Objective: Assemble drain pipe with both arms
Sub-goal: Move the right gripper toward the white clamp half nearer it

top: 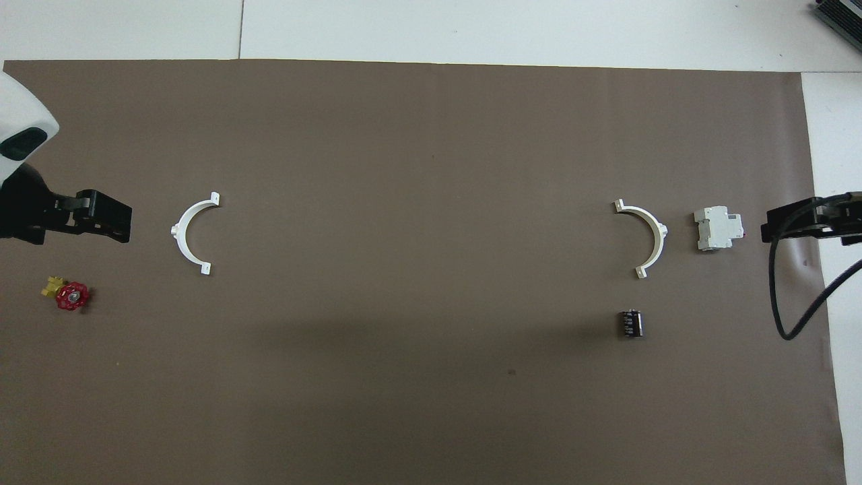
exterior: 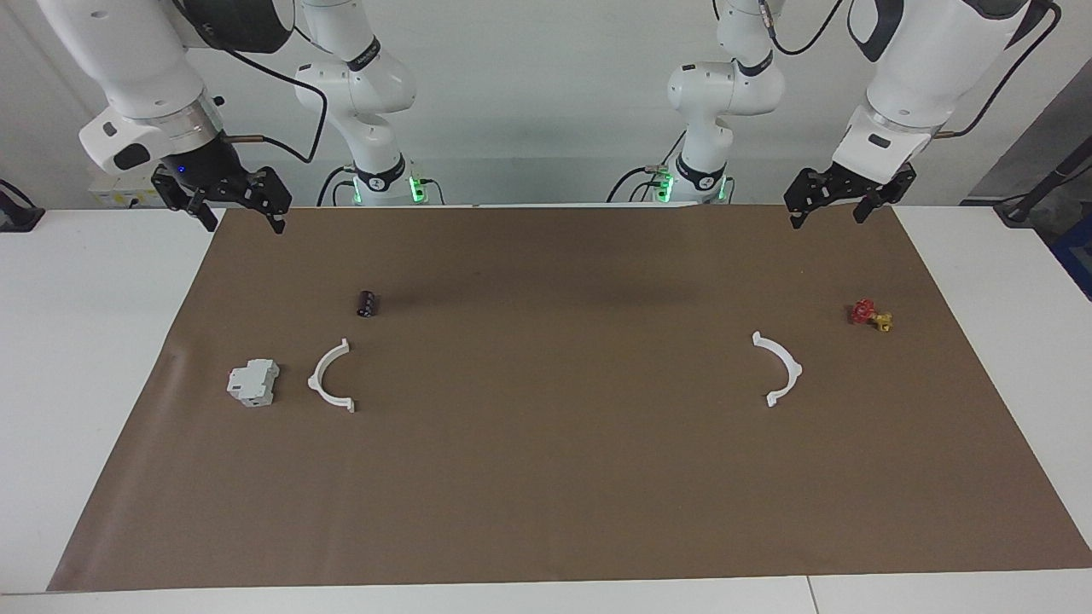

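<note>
- I see the left gripper [exterior: 839, 205] raised over the mat, midway between its near and far edges, at the left arm's end; its fingers are spread and hold nothing.
- The right gripper [exterior: 237, 211] hangs the same way over the mat at the right arm's end, fingers apart and empty.
- A black cylinder [exterior: 368, 304] lies toward the right arm's end, and a red-and-yellow valve [exterior: 869, 315] toward the left arm's end.
- Farther out, one white arc [exterior: 779, 367] lies flat at the left arm's end, well apart from the left gripper.
- The other arc [exterior: 330, 376] lies flat at the right arm's end, just beside a grey-white box [exterior: 253, 383], well apart from the right gripper.
</note>
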Controlling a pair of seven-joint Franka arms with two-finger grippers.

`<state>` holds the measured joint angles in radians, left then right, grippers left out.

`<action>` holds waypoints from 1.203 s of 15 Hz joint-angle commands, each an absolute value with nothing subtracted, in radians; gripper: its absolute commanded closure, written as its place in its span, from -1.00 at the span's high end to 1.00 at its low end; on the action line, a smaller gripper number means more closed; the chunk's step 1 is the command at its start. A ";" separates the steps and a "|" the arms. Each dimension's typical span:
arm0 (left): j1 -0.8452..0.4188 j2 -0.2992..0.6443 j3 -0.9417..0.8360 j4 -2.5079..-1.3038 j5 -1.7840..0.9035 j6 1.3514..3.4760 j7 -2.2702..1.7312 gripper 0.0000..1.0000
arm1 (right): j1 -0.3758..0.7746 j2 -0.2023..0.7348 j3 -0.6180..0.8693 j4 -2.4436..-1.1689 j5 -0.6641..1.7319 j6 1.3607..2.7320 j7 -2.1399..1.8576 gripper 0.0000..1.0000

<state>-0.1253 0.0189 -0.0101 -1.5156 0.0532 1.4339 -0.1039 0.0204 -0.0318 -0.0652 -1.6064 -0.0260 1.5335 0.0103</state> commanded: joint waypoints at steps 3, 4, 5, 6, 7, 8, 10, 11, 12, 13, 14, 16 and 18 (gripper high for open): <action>-0.130 -0.014 -0.002 -1.555 0.043 1.445 -0.103 1.00 | 0.015 -0.035 -0.061 -1.606 -0.028 1.540 -0.009 1.00; -0.129 -0.014 -0.002 -1.555 0.043 1.445 -0.104 1.00 | 0.015 -0.038 -0.060 -1.617 -0.026 1.563 -0.005 1.00; -0.130 -0.014 -0.002 -1.555 0.043 1.445 -0.104 1.00 | 0.018 -0.046 -0.060 -1.650 -0.023 1.600 -0.003 1.00; -0.130 -0.014 -0.002 -1.555 0.043 1.445 -0.104 1.00 | 0.020 -0.057 -0.060 -1.689 -0.021 1.644 -0.006 1.00; -0.130 -0.014 -0.002 -1.555 0.043 1.445 -0.104 1.00 | 0.020 -0.072 -0.060 -1.739 -0.021 1.682 -0.018 1.00; -0.129 -0.014 -0.002 -1.555 0.043 1.445 -0.104 1.00 | 0.020 -0.080 -0.058 -1.782 -0.020 1.721 -0.038 1.00; -0.130 -0.014 -0.002 -1.555 0.043 1.445 -0.104 1.00 | 0.018 -0.065 -0.060 -1.840 0.021 1.822 -0.121 1.00; -0.130 -0.014 -0.002 -1.555 0.043 1.445 -0.104 1.00 | 0.015 -0.046 -0.060 -1.874 0.037 1.888 -0.168 1.00; -0.130 -0.014 -0.002 -1.555 0.043 1.445 -0.104 1.00 | 0.015 -0.023 -0.060 -1.911 0.043 1.961 -0.219 1.00; -0.130 -0.014 -0.002 -1.555 0.043 1.445 -0.104 1.00 | 0.017 0.009 -0.060 -1.940 0.043 2.032 -0.263 1.00; -0.129 -0.014 -0.002 -1.555 0.043 1.443 -0.104 1.00 | 0.017 0.044 -0.060 -1.959 0.043 2.083 -0.311 1.00; -0.130 -0.014 -0.002 -1.555 0.043 1.445 -0.104 1.00 | 0.017 0.127 -0.060 -1.970 0.043 2.176 -0.418 1.00; -0.130 -0.014 -0.002 -1.555 0.043 1.445 -0.104 1.00 | 0.011 0.181 -0.060 -1.991 0.044 2.262 -0.466 1.00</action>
